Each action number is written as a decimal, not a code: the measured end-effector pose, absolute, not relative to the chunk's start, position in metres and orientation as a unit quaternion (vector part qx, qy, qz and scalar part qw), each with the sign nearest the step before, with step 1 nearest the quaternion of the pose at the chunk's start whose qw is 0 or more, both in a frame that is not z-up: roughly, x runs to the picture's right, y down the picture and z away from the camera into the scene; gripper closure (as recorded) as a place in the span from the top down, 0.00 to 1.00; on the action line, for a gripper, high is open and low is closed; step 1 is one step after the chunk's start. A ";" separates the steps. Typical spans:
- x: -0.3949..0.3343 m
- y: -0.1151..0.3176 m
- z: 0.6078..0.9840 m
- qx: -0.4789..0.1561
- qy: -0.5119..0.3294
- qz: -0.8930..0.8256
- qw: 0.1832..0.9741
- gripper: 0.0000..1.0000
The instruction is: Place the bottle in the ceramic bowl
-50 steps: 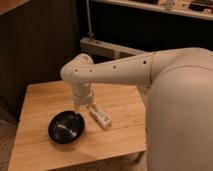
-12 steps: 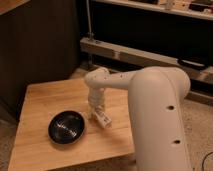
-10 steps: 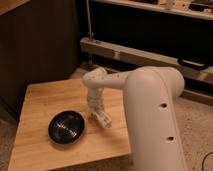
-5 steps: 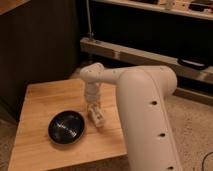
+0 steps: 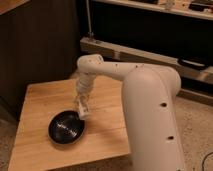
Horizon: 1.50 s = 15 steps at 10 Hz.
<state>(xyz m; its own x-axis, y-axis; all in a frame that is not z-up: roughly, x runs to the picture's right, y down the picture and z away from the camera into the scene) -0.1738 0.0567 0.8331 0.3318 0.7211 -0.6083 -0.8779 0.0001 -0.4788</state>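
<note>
round shallow glossy black ceramic bowl on light wooden table, toward its front | small slim white bottle tilted at bowl's upper right rim | two-finger gripper on bottle's upper end | bulky white robot arm right of bowl

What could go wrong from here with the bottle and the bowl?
1. The bottle hangs at the gripper, over the right rim of the ceramic bowl, not its middle. Released here, it may strike the rim and roll onto the wooden table.
2. The bowl is shallow and the bottle looks about as long as the bowl is wide, so it could end up propped on the edge.
3. The bowl sits well in from the table's front edge; a nudge might only shift it.
</note>
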 end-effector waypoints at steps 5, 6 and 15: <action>-0.233 0.089 0.820 -0.514 0.011 0.484 0.708 0.25; -0.233 0.095 0.815 -0.523 -0.023 0.444 0.727 0.37; -0.217 0.113 0.810 -0.556 -0.056 0.405 0.724 0.80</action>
